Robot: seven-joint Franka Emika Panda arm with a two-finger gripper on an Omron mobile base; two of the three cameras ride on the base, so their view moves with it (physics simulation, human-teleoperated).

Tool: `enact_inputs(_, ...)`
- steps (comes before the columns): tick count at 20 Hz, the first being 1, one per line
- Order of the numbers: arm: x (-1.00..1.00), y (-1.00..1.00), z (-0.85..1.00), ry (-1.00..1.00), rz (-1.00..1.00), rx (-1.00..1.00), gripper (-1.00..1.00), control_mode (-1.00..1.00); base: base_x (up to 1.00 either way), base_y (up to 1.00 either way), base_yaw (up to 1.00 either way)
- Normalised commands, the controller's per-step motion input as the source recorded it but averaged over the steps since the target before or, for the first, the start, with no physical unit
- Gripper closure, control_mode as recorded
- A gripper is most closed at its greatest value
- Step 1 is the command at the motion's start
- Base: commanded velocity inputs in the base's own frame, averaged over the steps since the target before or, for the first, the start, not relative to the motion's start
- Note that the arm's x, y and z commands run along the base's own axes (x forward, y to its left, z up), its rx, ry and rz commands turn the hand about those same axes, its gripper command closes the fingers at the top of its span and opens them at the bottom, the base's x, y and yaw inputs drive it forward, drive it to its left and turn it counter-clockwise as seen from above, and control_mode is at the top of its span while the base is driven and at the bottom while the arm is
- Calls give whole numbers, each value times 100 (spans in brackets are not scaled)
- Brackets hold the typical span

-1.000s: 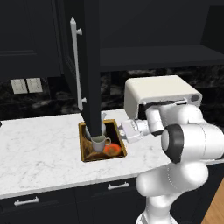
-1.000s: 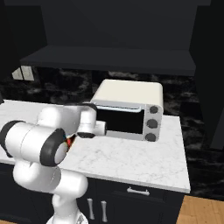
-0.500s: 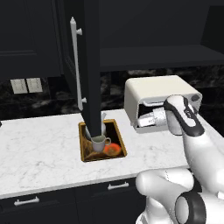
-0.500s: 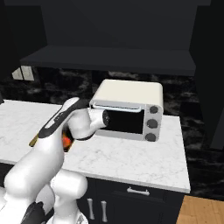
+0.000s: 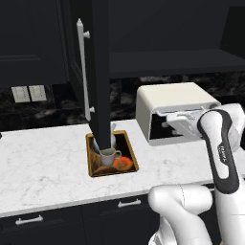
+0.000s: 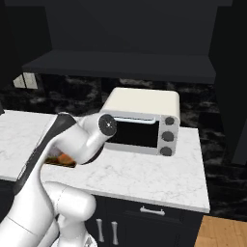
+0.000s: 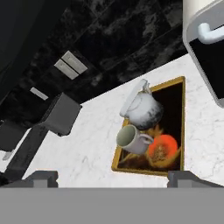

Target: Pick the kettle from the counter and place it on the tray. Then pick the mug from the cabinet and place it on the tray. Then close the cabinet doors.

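The kettle [image 7: 142,109] and the cream mug [image 7: 131,139] stand side by side on the tray [image 7: 151,168], which lies on the white marble counter [image 7: 87,148]. My gripper [image 7: 114,178] hangs above and to one side of them, open, with nothing between its fingertips [image 7: 41,177]. From the left base, the mug [image 5: 109,157] sits on the tray [image 5: 130,152], and the kettle [image 5: 111,140] is mostly hidden behind the open cabinet door [image 5: 99,72] with its silver bar handle. My arm [image 5: 217,143] reaches in front of the toaster oven.
A cream toaster oven [image 5: 174,107] stands on the counter [image 5: 43,167] right of the tray, close to my hand. The upper cabinet shelf [image 6: 120,65] is dark and open, with a second black door [image 6: 231,72] at the right. Black drawers run below the counter edge.
My arm has swung up and to the right, carrying the hand farther from the tray along the front of the toaster oven. The gripper stayed open; kettle and mug have not moved.
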Motion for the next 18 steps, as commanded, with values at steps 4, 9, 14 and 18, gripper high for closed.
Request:
enact_inputs(4, 0, -35, 2, 3, -2, 10, -100, -100, 0, 0, 0)
enact_inputs(9, -3, -47, 0, 0, -10, 8, -100, -100, 0, 0, 0)
enact_inputs(14, -12, -97, 17, 0, -17, 11, -100, -100, 0, 0, 0)
enact_inputs(18, -15, -95, 21, 0, -15, 7, -100, -100, 0, 0, 0)
